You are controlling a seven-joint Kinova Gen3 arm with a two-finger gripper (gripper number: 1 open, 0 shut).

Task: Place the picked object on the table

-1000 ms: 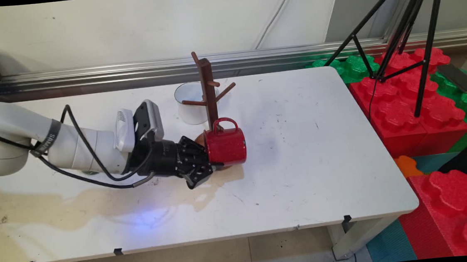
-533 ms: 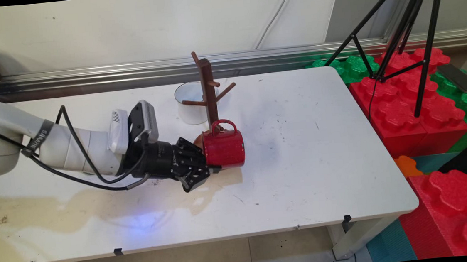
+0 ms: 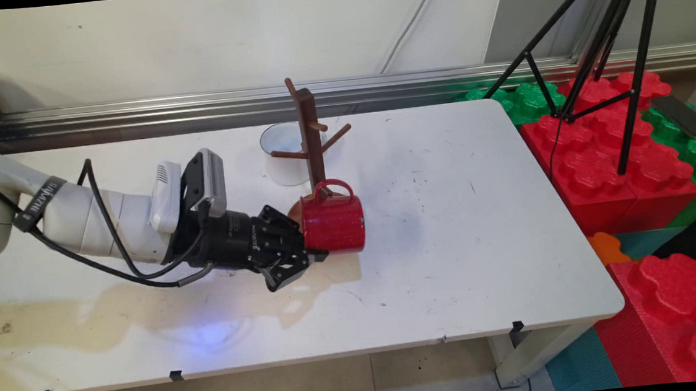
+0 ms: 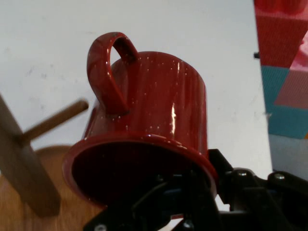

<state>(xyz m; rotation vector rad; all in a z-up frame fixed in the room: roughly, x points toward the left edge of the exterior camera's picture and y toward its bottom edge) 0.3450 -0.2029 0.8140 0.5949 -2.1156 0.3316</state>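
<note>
Main view, mid-frame: black two-finger gripper [image 3: 313, 248] clamps the speckled red enamel mug [image 3: 333, 223] sideways by its rim, handle up, beside the brown wooden mug tree [image 3: 312, 139].

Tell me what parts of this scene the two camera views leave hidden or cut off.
- Round wooden base of the brown wooden mug tree: main view, mostly behind the red speckled enamel mug.
- Black two-finger claw: one finger reaches inside the mug; hand view, its tip is lost in the dark interior.
- White enamel cup: main view, partly behind the tree's post.
- Mug tree's top: hand view, cut off by the left edge.
</note>
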